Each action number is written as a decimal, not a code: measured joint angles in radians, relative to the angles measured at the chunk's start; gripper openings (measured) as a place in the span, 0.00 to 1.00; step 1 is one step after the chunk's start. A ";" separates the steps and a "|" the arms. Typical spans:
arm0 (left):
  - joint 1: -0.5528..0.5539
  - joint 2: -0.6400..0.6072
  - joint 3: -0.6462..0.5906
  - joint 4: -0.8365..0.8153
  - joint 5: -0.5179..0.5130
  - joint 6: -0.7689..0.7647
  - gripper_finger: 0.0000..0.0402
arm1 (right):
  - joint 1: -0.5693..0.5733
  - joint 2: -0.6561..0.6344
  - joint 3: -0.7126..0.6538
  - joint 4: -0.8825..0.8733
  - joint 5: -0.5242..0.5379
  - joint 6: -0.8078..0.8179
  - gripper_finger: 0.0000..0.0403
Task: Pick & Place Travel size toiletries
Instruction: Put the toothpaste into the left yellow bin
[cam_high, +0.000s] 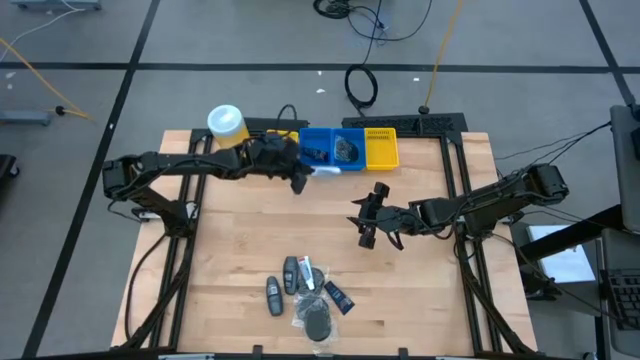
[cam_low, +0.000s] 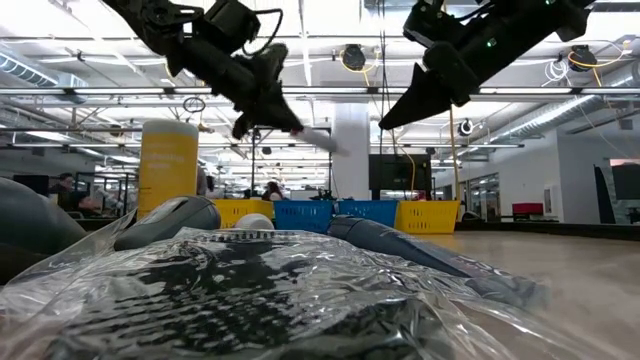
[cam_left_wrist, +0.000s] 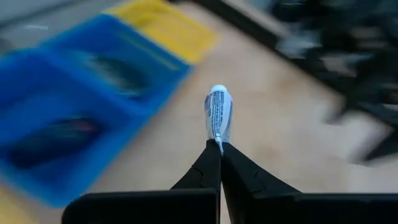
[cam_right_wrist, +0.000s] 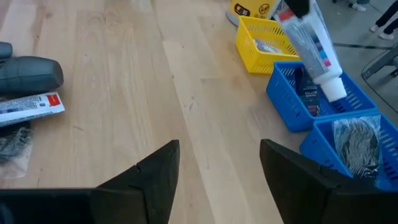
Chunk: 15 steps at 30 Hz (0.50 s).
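Waiting pile (cam_high: 305, 295): I saw several toiletries left on the desk (cam_high: 230, 250), well short of the blue bin (cam_high: 318, 148).
Right claw (cam_high: 375, 232): partly open, empty, between pile and bin.
Left claw (cam_high: 300, 180): pinched the white tube (cam_high: 322, 170) at the bin's edge.
Progress: I judged it partway; bins held some items.

A wooden table (cam_high: 230, 250) carries yellow and blue bins (cam_high: 345, 148), a yellow canister (cam_high: 227, 126) — and toiletries (cam_high: 305, 292) clustered near its front edge.
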 joint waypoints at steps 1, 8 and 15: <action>0.002 0.000 0.000 -0.019 -0.058 0.007 0.00 | 0.000 0.000 0.000 0.000 0.000 0.000 0.54; -0.004 0.000 0.000 -0.122 -0.362 0.023 0.00 | 0.000 0.000 0.000 0.000 0.000 0.000 0.53; -0.023 0.000 0.000 -0.184 -0.545 0.013 0.00 | 0.000 0.000 0.000 0.000 0.001 0.000 0.53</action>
